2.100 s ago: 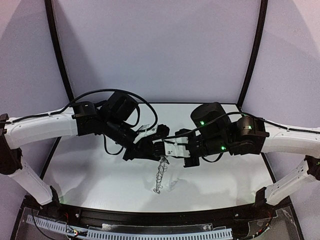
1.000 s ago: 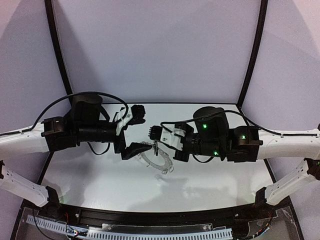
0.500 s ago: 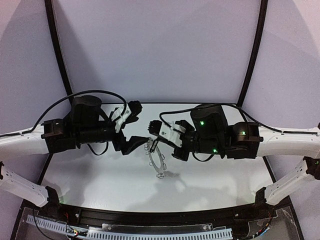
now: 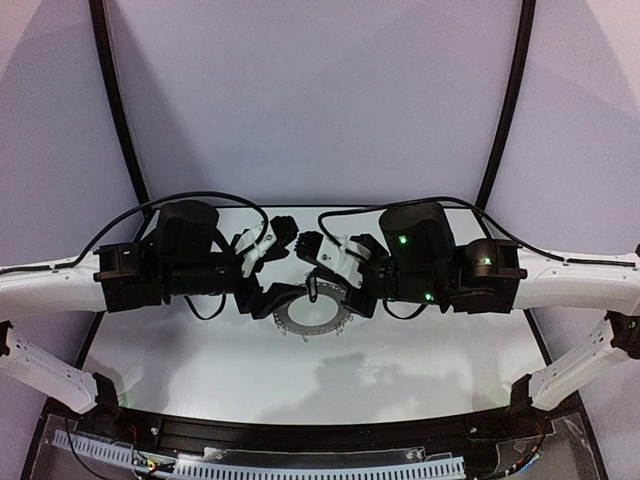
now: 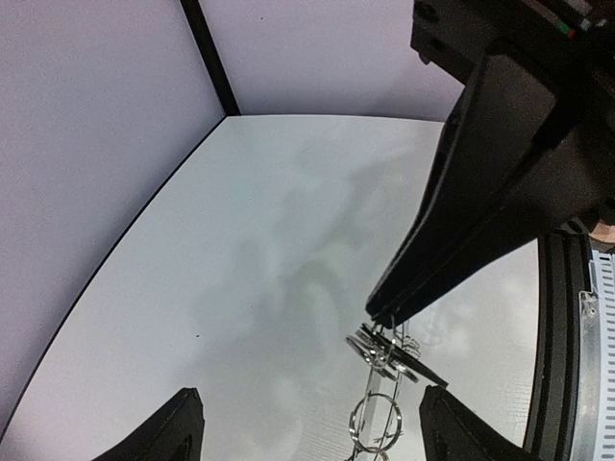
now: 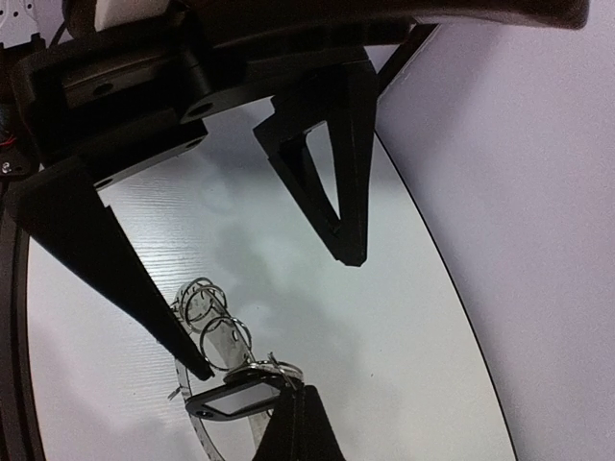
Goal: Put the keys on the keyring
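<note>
The keyring (image 4: 312,320) hangs in the air between both arms, a dark-grey ring fringed with wire loops (image 6: 213,322). My right gripper (image 6: 304,392) is shut on the key (image 6: 231,399), a small dark oblong tag with a pale window. It holds the key's metal loop against the ring's rim loops. I cannot tell whether it is threaded. In the left wrist view the key (image 5: 392,351) hangs at the right gripper's tip above the ring's loops (image 5: 375,423). My left gripper (image 5: 312,437) is open, its fingers (image 6: 332,182) straddling the ring. From above, the left gripper (image 4: 266,298) and right gripper (image 4: 320,285) nearly meet.
The white table (image 4: 200,360) is bounded by a black rim (image 4: 300,430) at the near edge and pale curved walls (image 4: 320,100) on the other sides. Black cables (image 4: 200,197) loop over both arms.
</note>
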`<state>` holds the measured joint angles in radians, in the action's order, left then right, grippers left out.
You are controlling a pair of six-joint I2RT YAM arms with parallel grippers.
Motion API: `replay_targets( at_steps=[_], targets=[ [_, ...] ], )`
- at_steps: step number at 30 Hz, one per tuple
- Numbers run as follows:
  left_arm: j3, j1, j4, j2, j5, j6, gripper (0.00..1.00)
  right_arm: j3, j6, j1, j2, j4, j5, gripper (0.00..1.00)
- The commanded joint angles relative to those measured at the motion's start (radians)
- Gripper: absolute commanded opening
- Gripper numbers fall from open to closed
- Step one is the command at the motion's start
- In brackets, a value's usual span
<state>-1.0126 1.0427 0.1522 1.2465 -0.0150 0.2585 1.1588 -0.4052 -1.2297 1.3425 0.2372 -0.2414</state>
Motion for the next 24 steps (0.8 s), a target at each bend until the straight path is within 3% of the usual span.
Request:
replay_targets(
  at_steps=[1, 8, 16, 24],
  targets=[
    [0.008, 0.014, -0.024, -0.005, 0.045, 0.001, 0.78, 0.037, 0.027, -0.004, 0.01, -0.032, -0.014, 0.0],
    [-0.008, 0.038, -0.031, 0.03, 0.135, 0.021, 0.59, 0.033, 0.043, -0.004, 0.0, -0.049, 0.011, 0.0],
    [0.006, 0.039, -0.048, 0.02, 0.099, 0.023, 0.56, 0.036, 0.047, -0.004, 0.001, -0.049, 0.014, 0.0],
    [0.002, 0.04, -0.101, 0.041, 0.077, 0.016, 0.44, 0.038, 0.045, -0.004, 0.005, -0.049, 0.031, 0.0]
  ],
)
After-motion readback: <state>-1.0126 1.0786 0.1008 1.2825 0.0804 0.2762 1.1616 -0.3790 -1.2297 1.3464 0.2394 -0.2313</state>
